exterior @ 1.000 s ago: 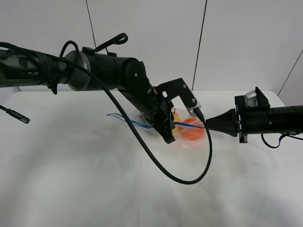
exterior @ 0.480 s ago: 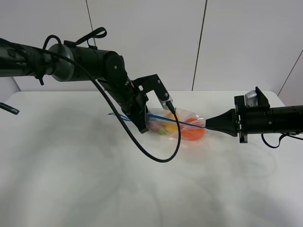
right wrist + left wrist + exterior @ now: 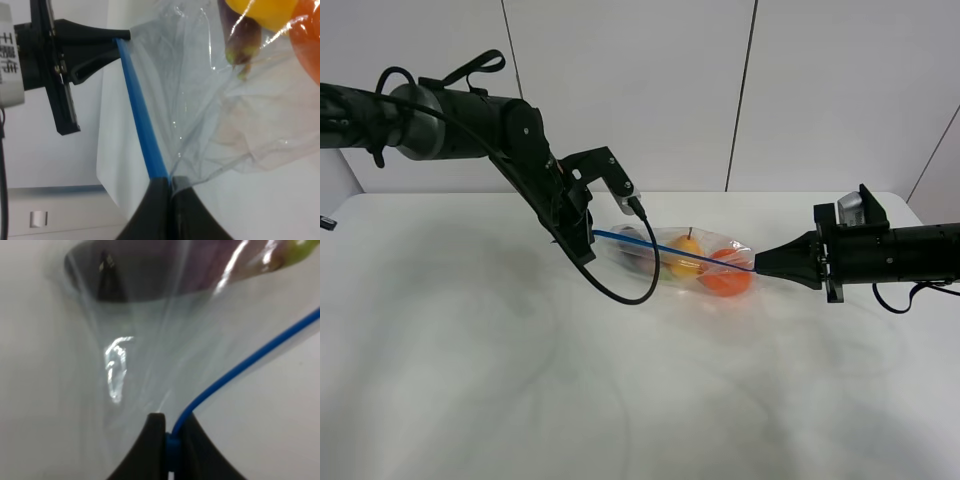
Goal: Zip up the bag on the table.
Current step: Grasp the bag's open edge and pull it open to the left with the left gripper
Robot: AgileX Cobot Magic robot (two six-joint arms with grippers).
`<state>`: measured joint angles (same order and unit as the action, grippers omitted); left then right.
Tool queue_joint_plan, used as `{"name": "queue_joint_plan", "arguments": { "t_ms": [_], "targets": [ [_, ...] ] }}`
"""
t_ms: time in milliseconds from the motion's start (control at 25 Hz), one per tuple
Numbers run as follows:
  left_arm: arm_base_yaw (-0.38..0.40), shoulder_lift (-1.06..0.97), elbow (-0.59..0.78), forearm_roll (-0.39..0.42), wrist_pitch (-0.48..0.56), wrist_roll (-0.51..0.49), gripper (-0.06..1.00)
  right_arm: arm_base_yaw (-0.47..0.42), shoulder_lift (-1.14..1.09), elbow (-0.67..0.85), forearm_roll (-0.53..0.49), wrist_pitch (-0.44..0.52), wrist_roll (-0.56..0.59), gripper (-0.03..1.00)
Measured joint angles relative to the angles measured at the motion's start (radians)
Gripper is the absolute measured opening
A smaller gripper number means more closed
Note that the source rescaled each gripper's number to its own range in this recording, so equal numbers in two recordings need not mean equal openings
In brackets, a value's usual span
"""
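Note:
The bag (image 3: 685, 262) is clear crinkly plastic with a blue zipper strip (image 3: 670, 252) stretched taut above the table (image 3: 620, 380). Inside show a purple eggplant, yellow fruit and orange fruit (image 3: 725, 275). My left gripper (image 3: 588, 238) is shut on the strip's left end; in the left wrist view its fingertips (image 3: 172, 437) pinch the blue strip (image 3: 240, 367). My right gripper (image 3: 760, 265) is shut on the strip's right end; in the right wrist view (image 3: 167, 182) the strip (image 3: 140, 115) runs from it to the left gripper (image 3: 117, 34).
A black cable (image 3: 620, 290) loops down from the left arm over the table in front of the bag. A white panelled wall (image 3: 740, 90) stands behind the table.
My left gripper has slid leftward along the blue strip, from near the bag's middle to its left end. The strip now runs straight. The right gripper has held still.

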<state>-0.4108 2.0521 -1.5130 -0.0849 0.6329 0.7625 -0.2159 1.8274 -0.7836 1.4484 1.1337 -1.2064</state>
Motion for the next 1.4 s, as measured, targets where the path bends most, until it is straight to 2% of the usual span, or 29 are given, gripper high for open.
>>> {"name": "queue_joint_plan", "arguments": {
  "t_ms": [440,1240,1320,1400],
  "targets": [
    [0.081,0.000,0.000,0.001,0.005,-0.004,0.00,0.000,0.000,0.000,-0.014,-0.005,0.004,0.00],
    [0.119,0.000,0.000,-0.039,0.009,-0.079,0.00,0.009,0.000,-0.002,-0.012,-0.005,0.014,0.00],
    [0.119,0.000,0.000,-0.037,0.009,-0.088,0.05,0.009,0.000,-0.002,-0.012,-0.005,0.014,0.00],
    [0.123,0.000,0.000,-0.033,0.009,-0.107,0.17,0.009,0.000,-0.002,-0.016,-0.005,0.014,0.00]
  ]
}}
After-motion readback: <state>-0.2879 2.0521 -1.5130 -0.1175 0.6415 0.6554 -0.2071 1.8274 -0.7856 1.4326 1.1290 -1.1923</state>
